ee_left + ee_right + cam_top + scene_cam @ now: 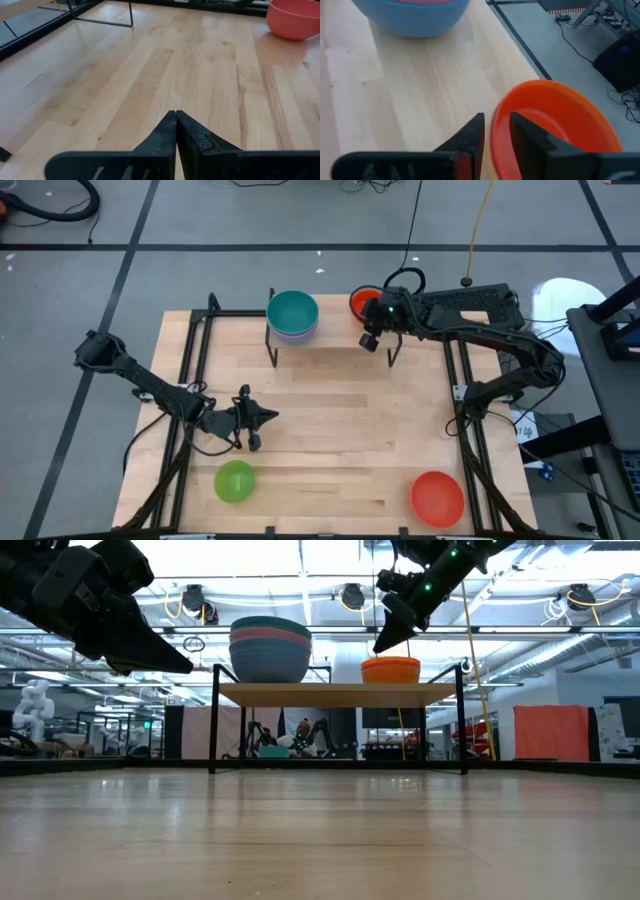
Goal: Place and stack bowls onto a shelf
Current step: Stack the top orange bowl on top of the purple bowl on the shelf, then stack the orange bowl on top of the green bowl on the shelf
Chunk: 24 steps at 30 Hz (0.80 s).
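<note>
We are holding our right hand (371,338) over the right end of the shelf (335,345), at the near rim of the orange bowl (362,304) that is sitting on the board there. In the right wrist view our fingers (470,135) are straddling that rim (496,131), one outside and one inside the bowl, with a thin gap showing on each side, so they are standing slightly apart rather than pinching it. The orange bowl is lying close to the shelf's right edge.

On the left end of the shelf a stack of bowls (292,315) is standing, teal on top, pink under it and blue at the bottom as the low view is showing it (270,649). Bare board is lying open between the stack and the orange bowl.

We are resting our left hand (252,420) low over the counter (330,430), left of the middle, with its fingers (165,135) pressed together and gripping nothing. A wide stretch of bare wood is spreading ahead of it.

A green bowl (235,481) is sitting near the counter's front edge on the left, and a red bowl (438,497) near the front right corner. The middle of the counter between them and the shelf is lying open.
</note>
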Each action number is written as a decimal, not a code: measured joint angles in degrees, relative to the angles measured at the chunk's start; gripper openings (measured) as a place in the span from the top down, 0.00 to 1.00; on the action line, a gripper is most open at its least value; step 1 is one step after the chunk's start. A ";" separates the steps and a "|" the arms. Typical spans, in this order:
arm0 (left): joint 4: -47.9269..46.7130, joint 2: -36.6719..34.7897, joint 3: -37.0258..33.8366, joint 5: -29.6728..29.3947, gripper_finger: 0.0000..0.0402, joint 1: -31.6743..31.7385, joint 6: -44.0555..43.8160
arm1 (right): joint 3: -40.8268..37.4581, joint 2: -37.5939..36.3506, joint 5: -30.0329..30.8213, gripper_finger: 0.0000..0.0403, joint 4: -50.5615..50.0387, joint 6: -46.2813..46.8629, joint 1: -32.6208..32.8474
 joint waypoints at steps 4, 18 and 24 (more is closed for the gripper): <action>0.00 0.00 0.00 0.00 0.98 0.00 0.02 | 0.08 -1.08 0.20 0.75 0.90 0.18 1.32; 0.00 0.00 0.00 0.00 0.98 0.00 0.00 | 0.08 -5.99 4.01 0.75 -7.14 5.61 8.98; 0.00 0.00 0.00 0.00 0.98 0.00 1.11 | 0.08 -8.19 7.59 0.75 -19.38 14.77 16.93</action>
